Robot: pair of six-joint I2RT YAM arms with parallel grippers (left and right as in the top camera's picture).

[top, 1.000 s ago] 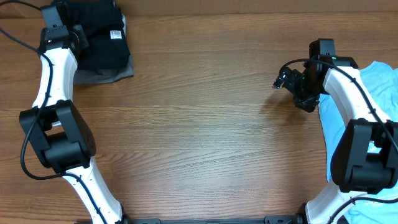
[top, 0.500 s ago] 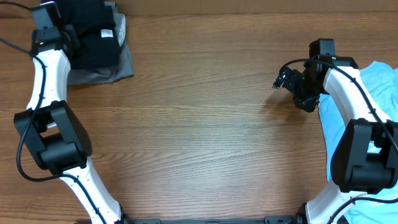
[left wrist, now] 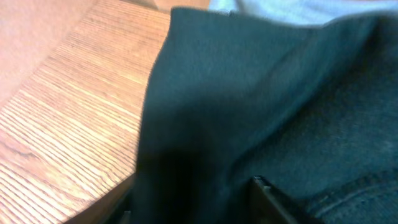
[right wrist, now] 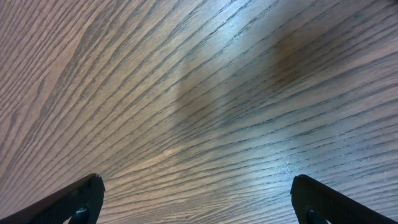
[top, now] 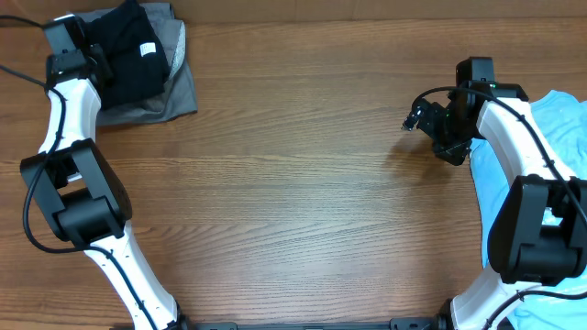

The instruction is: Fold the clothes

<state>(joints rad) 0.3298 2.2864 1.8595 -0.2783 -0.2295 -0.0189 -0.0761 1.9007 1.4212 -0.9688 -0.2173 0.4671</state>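
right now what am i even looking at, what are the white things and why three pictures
The white and black things are two robot arms, a left arm and a right arm, and each ends in a two-finger gripper. The wide picture comes from a camera fixed above the wooden table. The other two come from small cameras on the wrists, looking out past the fingers.

A black garment lies on a grey garment in the far left corner. A light blue cloth lies at the right edge.

The left gripper is at the black garment. Dark cloth fills its camera's view between the fingers, but I cannot tell whether it is clamped. The right gripper is open over bare wood and holds nothing.
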